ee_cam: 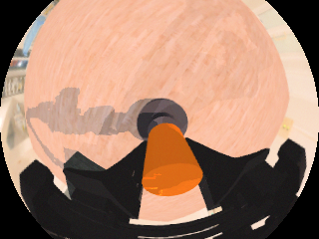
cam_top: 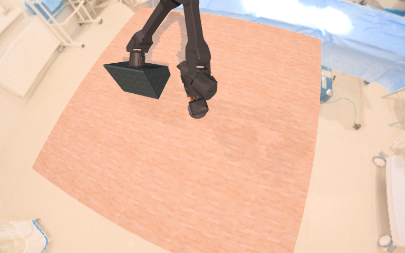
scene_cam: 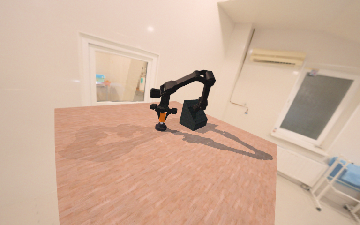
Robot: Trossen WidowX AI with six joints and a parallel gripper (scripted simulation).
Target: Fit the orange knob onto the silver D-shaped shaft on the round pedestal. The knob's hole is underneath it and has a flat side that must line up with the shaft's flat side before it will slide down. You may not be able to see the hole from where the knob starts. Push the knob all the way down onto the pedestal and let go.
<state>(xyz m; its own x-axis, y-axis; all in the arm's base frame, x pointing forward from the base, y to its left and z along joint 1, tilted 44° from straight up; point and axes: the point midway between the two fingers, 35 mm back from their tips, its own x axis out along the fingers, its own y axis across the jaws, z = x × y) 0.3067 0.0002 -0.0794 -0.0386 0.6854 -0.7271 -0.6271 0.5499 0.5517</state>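
Observation:
The orange knob (cam_top: 194, 98) (scene_cam: 162, 117) (ee_cam: 171, 159) is held between the fingers of my gripper (scene_cam: 162, 116) (ee_cam: 165, 142), which is shut on it. The round dark pedestal (cam_top: 197, 116) (scene_cam: 161, 127) (ee_cam: 177, 111) stands on the table directly below. In the exterior view a short light piece of the silver shaft (scene_cam: 161, 123) shows between the knob's lower end and the pedestal. The knob looks about upright over the shaft. Its underside, the hole and both flat sides are hidden, so I cannot tell how they line up. In the top view my gripper hides most of the knob.
A dark green wedge-shaped block (cam_top: 137, 80) (scene_cam: 193, 116) carries the arm's base and stands to the left of the pedestal in the top view, to the right in the exterior view. The wood-patterned table top (cam_top: 179, 178) (scene_cam: 159, 185) carries the arm's shadows.

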